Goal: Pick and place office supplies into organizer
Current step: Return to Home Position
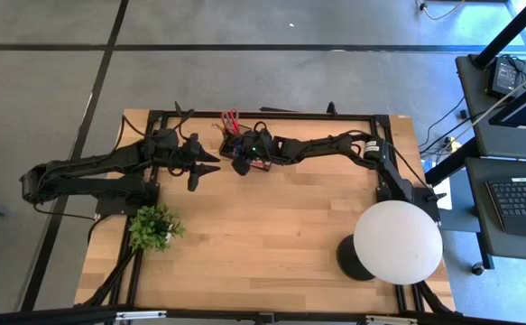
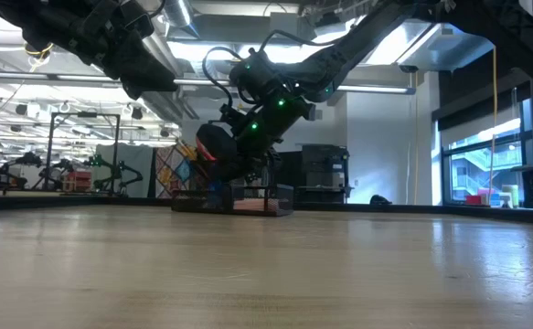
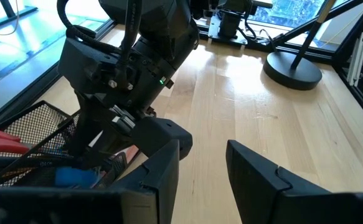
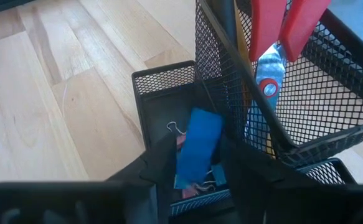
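The organizer (image 4: pixel 162 79), a black mesh piece with a tall cup joined to a low tray, stands on the worktop (image 1: pixel 272 226) close to its far long edge, about midway along it. The red-handled scissors (image 4: pixel 263 31) stand in the cup, handles up and blades down inside the mesh. Dark pen-like shafts are beside them, though I cannot tell what each one is. The small blue block (image 4: pixel 200 140) lies slanted in the low tray. A wire clip (image 4: pixel 176 129) touches its side, and a bit of pink shows at its edge.

The right claw (image 4: pixel 198 160) hangs directly over the tray, pointing down into it. Its two dark fingers are spread, one to each side of the blue block, and they grip nothing. The right arm reaches in from its base at the right edge of the worktop.

The left claw (image 3: pixel 203 180) is raised off the worktop just beside the organizer, on the side toward the left edge. Its fingers are parted and empty, and it points at the right arm's wrist.

Toward the near long edge, well apart from the organizer, the green potted plant (image 1: pixel 152 226) stands on the left side. The white globe lamp (image 1: pixel 398 239) stands near the right corner.
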`<action>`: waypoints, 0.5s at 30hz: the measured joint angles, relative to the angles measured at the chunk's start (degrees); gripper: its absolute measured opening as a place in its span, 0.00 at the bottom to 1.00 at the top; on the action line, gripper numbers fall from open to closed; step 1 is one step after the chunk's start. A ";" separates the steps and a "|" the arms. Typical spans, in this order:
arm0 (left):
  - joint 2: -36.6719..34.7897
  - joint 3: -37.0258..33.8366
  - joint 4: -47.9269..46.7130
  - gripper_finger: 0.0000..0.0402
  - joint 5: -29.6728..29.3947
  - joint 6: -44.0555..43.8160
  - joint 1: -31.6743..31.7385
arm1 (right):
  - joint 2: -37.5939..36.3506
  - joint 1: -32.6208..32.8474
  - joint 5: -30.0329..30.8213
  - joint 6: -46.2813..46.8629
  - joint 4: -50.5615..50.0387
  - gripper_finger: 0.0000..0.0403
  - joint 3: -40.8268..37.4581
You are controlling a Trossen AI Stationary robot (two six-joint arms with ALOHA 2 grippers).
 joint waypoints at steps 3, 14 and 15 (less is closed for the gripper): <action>0.01 0.00 0.00 0.32 0.00 -0.02 0.00 | 0.00 0.00 -0.01 -0.01 0.00 0.33 0.00; -0.21 -0.01 -0.01 0.32 0.02 -0.65 0.00 | -5.38 0.25 -10.31 3.58 -4.77 0.33 0.00; -0.30 0.00 0.12 0.32 0.03 -1.28 0.00 | -7.07 0.43 -13.79 3.83 -5.68 0.33 0.03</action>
